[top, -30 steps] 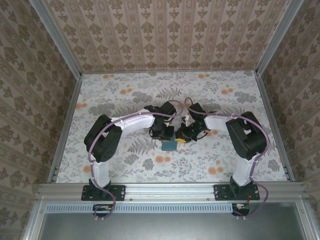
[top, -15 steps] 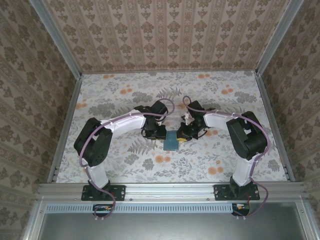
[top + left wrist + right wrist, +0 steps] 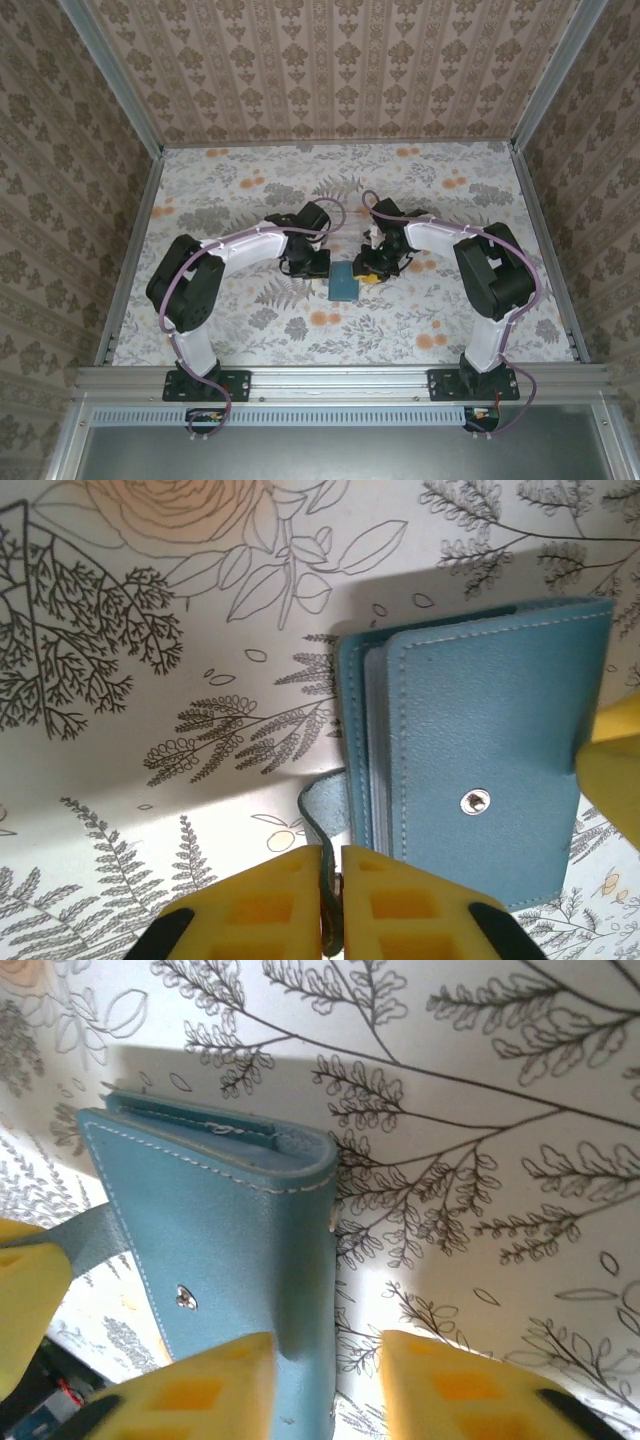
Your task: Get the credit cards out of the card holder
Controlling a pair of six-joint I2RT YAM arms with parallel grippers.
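Left claw [image 3: 331,880] closed, pinching card holder [image 3: 490,770] strap [image 3: 318,815]

the card holder [image 3: 343,284] lies folded mid-table, hemmed in on two sides. the left gripper [image 3: 320,270] sits tight against its left edge, fingers pinched together on the snap strap [image 3: 317,815]. the right gripper [image 3: 369,274] crowds its right edge, jaws apart astride that edge. both flanks are blocked. the floral table [image 3: 230,190] past the holder's far edge and before its near edge lies bare, so those two approaches are free, and so is the top cover. patterned walls [image 3: 340,70] close off the back and both sides, well apart from the holder.
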